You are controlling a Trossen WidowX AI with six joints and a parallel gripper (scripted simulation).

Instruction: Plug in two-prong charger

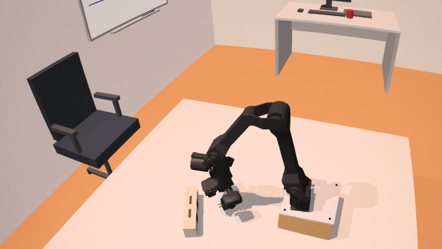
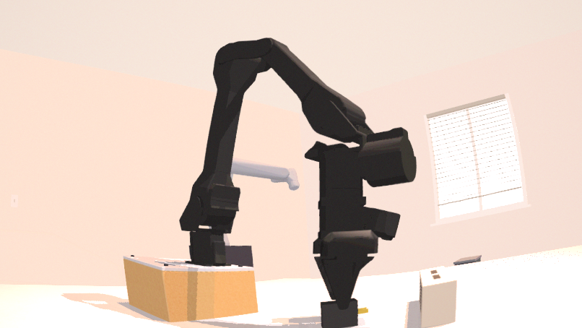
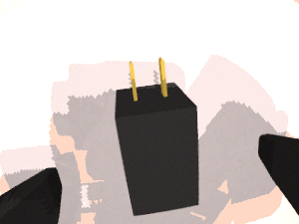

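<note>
The black charger lies on the white surface. Its two gold prongs point towards the power strip. In the top view a gripper finger hides most of its body. My gripper points down over the charger, open and empty. In the wrist view one finger is on each side of the body, with a gap at both sides. The beige power strip stands apart in front of the prongs, with two slots on top and dark openings on its side facing the charger; it is outside the wrist view.
The arm's base stands on a wooden block on the side of the charger away from the strip. An office chair and a desk stand farther off, beyond the white mat.
</note>
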